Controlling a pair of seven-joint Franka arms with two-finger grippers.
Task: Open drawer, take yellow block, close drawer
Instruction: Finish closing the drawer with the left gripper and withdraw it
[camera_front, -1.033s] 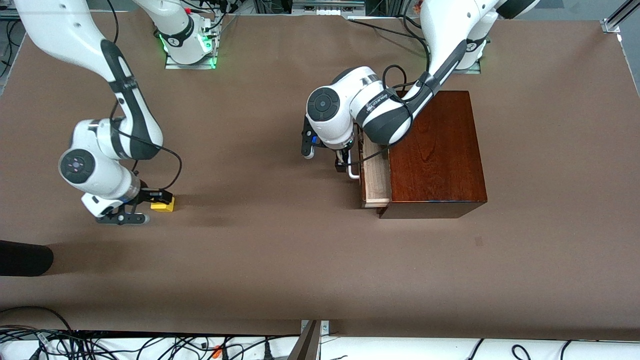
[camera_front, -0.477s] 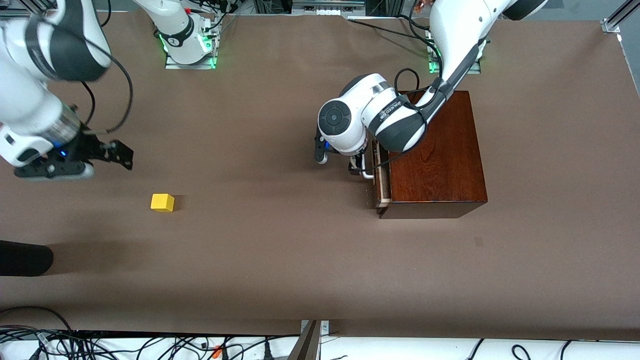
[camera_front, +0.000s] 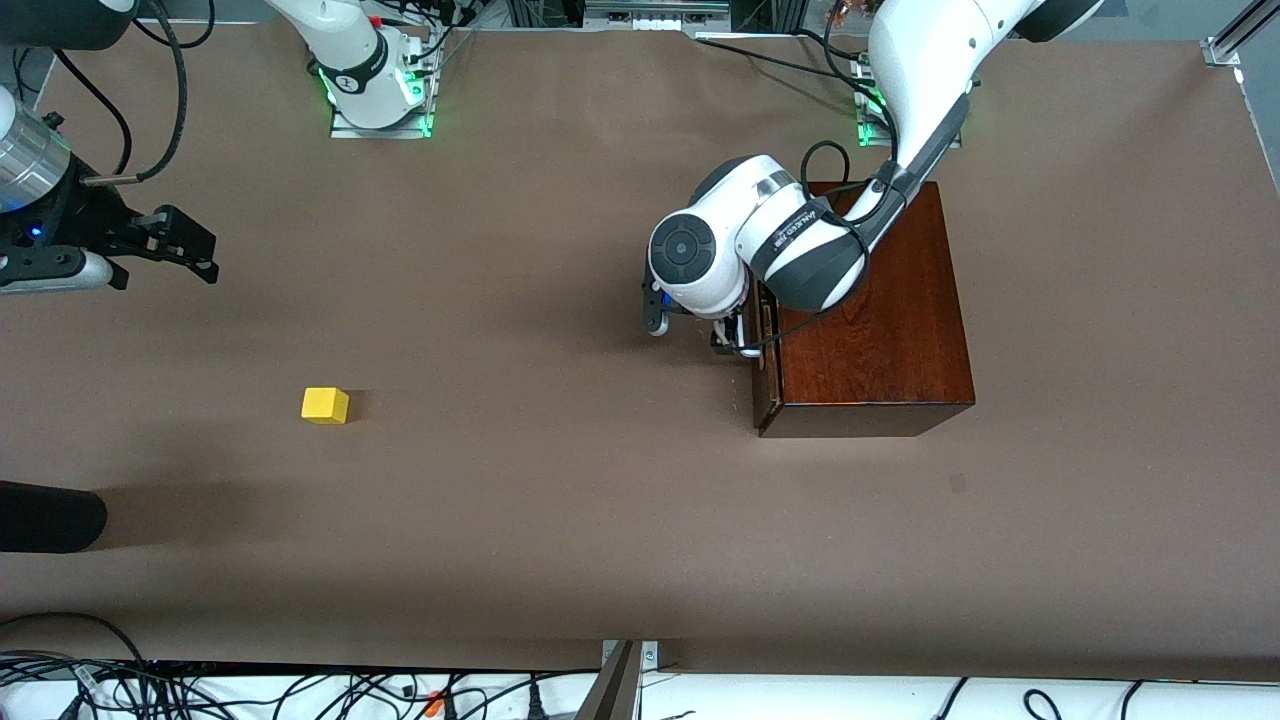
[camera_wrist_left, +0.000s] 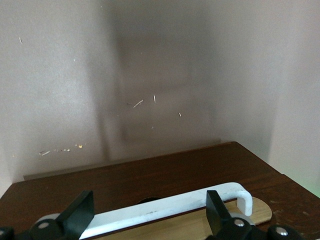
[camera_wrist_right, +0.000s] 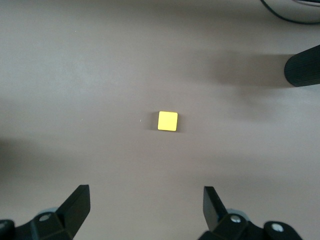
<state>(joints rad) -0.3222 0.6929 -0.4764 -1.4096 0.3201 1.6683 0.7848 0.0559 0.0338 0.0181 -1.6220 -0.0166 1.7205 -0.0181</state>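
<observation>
Your yellow block (camera_front: 325, 405) is lying alone on the brown table (camera_front: 520, 520), toward the right arm's end and well apart from the mahogany box (camera_front: 868, 310). Your right gripper (camera_front: 165, 243) is hanging in the air over the table with its fingers (camera_wrist_right: 75, 207) spread wide and holding nothing; in its wrist view the block (camera_wrist_right: 167, 121) is sitting on bare table between the lines of the two fingers, clear of both. Your left gripper (camera_front: 728, 338) is sitting at the drawer (camera_front: 762, 340), which is showing almost flush with the box front. Its fingers (camera_wrist_left: 217, 217) are standing wide, spaced apart along the white handle (camera_wrist_left: 170, 207), and whether they are touching it cannot be told.
</observation>
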